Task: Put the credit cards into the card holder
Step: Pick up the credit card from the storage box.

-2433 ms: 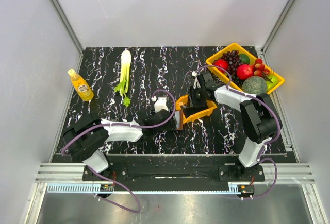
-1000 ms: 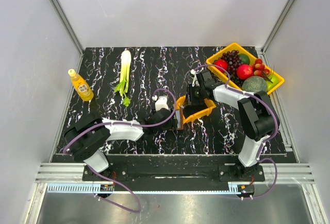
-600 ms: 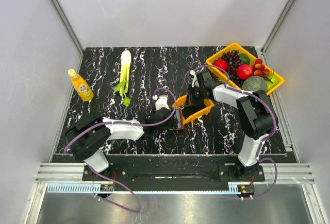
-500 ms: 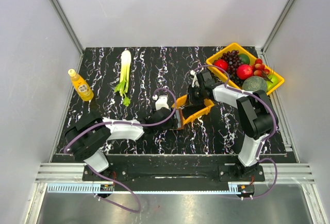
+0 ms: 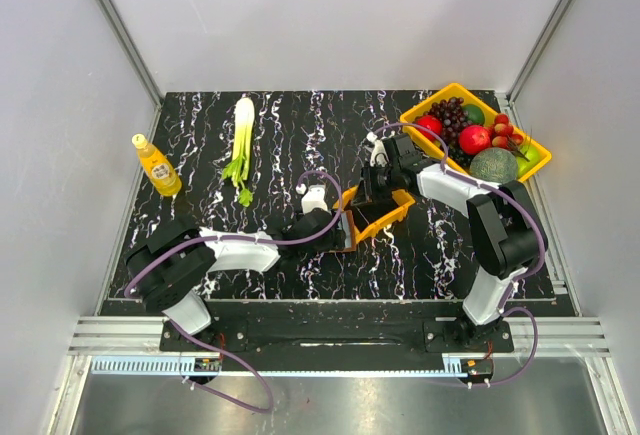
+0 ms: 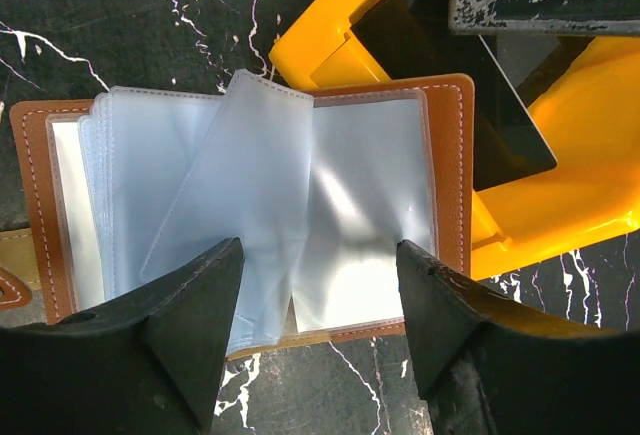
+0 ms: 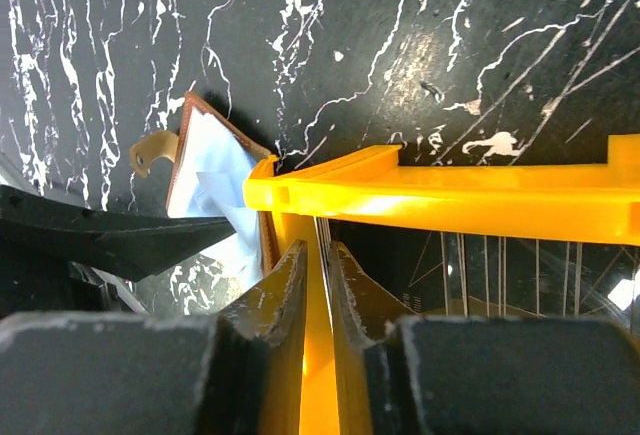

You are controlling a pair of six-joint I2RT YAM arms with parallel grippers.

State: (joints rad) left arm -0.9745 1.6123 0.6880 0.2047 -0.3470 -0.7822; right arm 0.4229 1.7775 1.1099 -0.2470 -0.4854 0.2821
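Item 1. Brown leather-like folding card holder point(image 6: 250, 195): lying open and flat on the black, white-veined table point(image 5: 300, 125), its clear plastic sleeves point(image 6: 360, 205) fanning upward, its far edge touching the small orange plastic bin point(image 6: 560, 125). No card is showing plainly inside any sleeve.

Item 2. Thin, flat, rectangular credit card point(image 6: 450, 85), looking dark and glossy in this light: sitting tilted inside the bin, just beside the holder. More cards can be made out beside it.

Item 3. Left gripper point(image 6: 318, 265): hanging over the holder's near edge with its jaws spread wide, gripping nothing. Its tips are overlapping the sleeves, but whether they are pressing them down cannot be told.

Item 4. Right gripper point(image 7: 318, 250): reaching into the bin, with its jaws drawn to a narrow slit around what appears to be the card's thin edge. Whether they are clamping it cannot be told.

Status, as judged: early. The holder is standing open and ready, and the first card is being taken up. Lifting, carrying across and sliding into a sleeve are all remaining.
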